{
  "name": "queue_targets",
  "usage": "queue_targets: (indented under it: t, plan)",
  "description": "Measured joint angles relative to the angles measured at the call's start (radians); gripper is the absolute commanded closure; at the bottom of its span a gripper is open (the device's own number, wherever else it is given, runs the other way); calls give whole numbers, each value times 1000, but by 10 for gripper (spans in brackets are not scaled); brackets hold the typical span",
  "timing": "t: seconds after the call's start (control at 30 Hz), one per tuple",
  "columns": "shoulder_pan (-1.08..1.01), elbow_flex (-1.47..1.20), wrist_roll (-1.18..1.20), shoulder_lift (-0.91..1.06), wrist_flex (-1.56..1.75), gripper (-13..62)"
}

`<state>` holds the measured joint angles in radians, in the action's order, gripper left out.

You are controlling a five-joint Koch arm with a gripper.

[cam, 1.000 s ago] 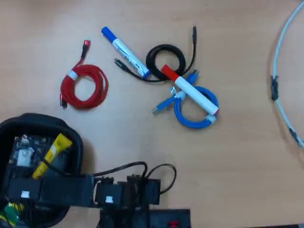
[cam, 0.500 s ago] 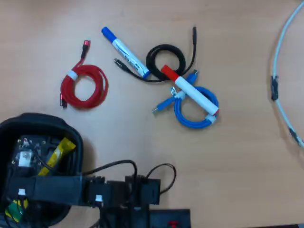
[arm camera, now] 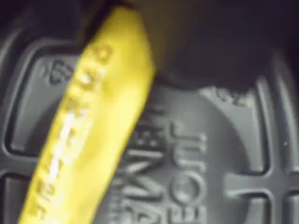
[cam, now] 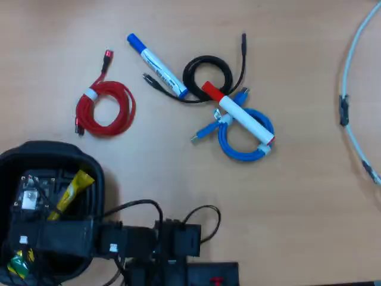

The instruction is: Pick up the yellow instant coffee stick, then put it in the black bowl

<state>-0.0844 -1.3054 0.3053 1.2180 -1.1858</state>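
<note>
Lying slantwise inside the black bowl (cam: 89, 170), the yellow instant coffee stick (cam: 71, 193) was seen in the overhead view, its lower end hidden under the arm; the fingers (cam: 27, 199) were held over the bowl's interior, and whether they were spread or closed could not be told, since they were masked by the arm's own body; in the wrist view the stick (arm camera: 88, 135) was shown blurred and close, crossing the ribbed base of the bowl (arm camera: 224, 168); whether it was gripped or released could not be judged. Well beyond the fingers, on the tabletop (cam: 178, 173), a red coiled cable (cam: 106, 108), a blue-capped marker (cam: 156, 65) and a red-capped marker (cam: 238, 114) were left lying.
</note>
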Motion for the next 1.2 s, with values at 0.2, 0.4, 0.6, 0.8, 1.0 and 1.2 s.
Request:
queue_targets:
  t: [0.2, 0.4, 0.6, 0.8, 1.0, 1.2]
  plan:
    - [-2, 0, -57, -28, -12, 285]
    - [-2, 2, -80, -28, -132, 20]
    - [0, 2, -80, -28, -219, -85]
    - [-12, 2, -81, -28, -239, -83]
    - [-21, 23, -78, -21, -267, -83]
    - [-64, 64, -80, 66, -348, -83]
